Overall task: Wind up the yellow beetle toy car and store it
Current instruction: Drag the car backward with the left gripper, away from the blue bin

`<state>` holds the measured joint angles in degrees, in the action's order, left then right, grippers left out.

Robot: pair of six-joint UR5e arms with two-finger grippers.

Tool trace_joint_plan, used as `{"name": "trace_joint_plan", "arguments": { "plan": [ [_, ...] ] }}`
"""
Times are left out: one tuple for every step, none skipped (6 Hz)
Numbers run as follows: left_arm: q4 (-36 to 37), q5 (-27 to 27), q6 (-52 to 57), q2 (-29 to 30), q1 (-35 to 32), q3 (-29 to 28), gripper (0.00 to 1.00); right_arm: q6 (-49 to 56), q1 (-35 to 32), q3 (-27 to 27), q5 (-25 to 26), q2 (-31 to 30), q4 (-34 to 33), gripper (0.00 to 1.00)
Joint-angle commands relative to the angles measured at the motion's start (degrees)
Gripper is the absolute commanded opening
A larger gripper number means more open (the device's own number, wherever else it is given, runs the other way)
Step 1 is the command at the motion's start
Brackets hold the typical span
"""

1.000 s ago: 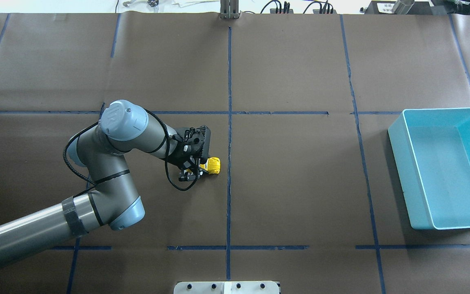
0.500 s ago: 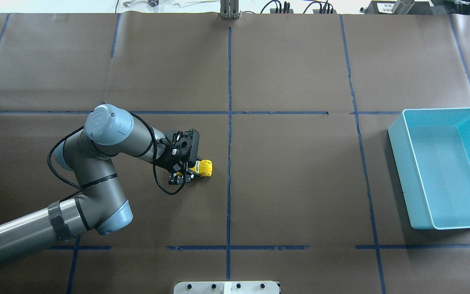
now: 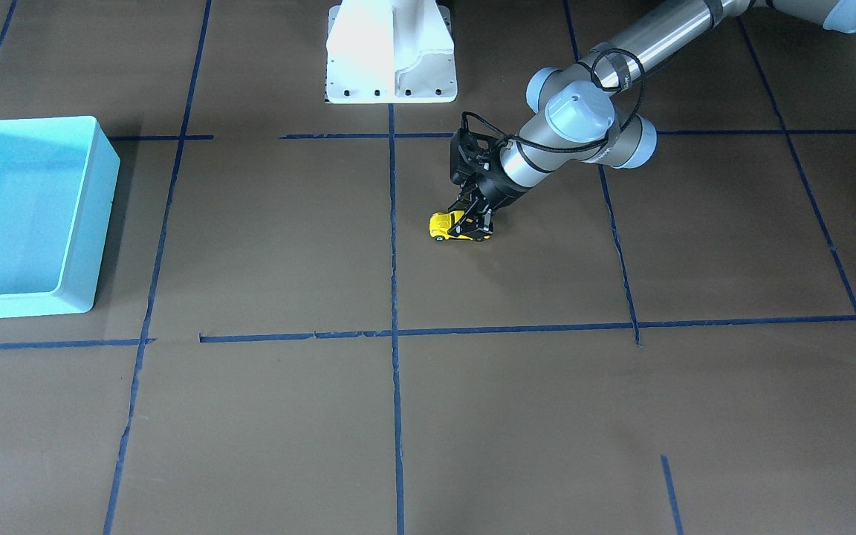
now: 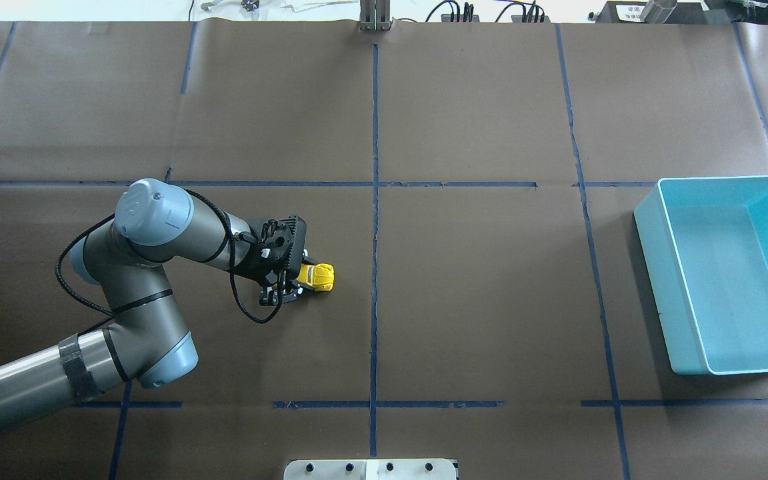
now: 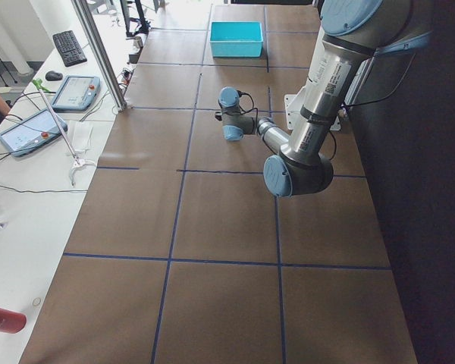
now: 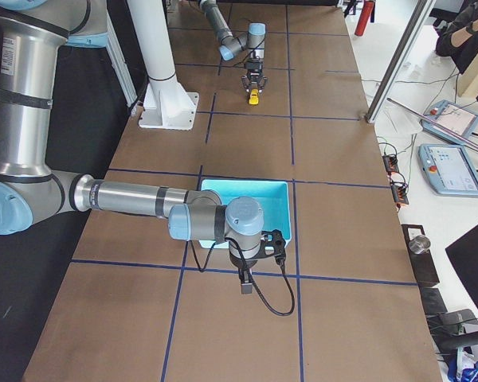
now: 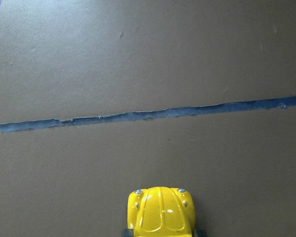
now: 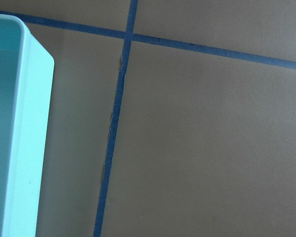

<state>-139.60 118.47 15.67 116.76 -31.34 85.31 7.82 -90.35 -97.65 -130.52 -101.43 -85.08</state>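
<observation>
Left claw (image 4: 289, 288): low over the desk (image 4: 477, 300), fingers pinching the rear of one yellow car (image 4: 318, 277). The car sits on the desk. Its nose pokes out past the fingertips toward the centre tape line (image 4: 375, 200) and stops short of it.

Right claw (image 6: 245, 285): seen only by the side camera and small. Cannot tell whether it is spread or pressed together. It hangs just outside the wall of one turquoise bin (image 4: 731, 287).

The bin lies well apart from the left claw, far off to its right.

Count: two arms, one car, one bin.
</observation>
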Motion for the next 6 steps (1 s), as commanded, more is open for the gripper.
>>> {"name": "trace_joint_plan", "arguments": {
  "plan": [
    [-1.28, 0.01, -0.03, -1.7, 0.05, 0.55, 0.05, 0.0, 0.0, 0.0, 0.0, 0.0, 0.0, 1.0],
    [-1.37, 0.01, -0.03, -1.97, -0.39, 0.91, 0.05, 0.0, 0.0, 0.0, 0.0, 0.0, 0.0, 1.0],
    [-3.12, 0.1, -0.12, -3.36, -0.74, 1.08, 0.06, 0.0, 0.0, 0.0, 0.0, 0.0, 0.0, 1.0],
    [-4.18, 0.18, -0.03, -5.29, -1.79, 1.87, 0.08, 0.0, 0.0, 0.0, 0.0, 0.0, 0.0, 1.0],
    [-7.49, 0.19, 0.06, -7.57, -2.23, 2.05, 0.15, 0.0, 0.0, 0.0, 0.0, 0.0, 0.09, 1.0],
    [-8.05, 1.84, 0.15, -11.16, -4.59, 4.92, 0.99, 0.0, 0.0, 0.0, 0.0, 0.0, 0.09, 1.0]
  ]
}}
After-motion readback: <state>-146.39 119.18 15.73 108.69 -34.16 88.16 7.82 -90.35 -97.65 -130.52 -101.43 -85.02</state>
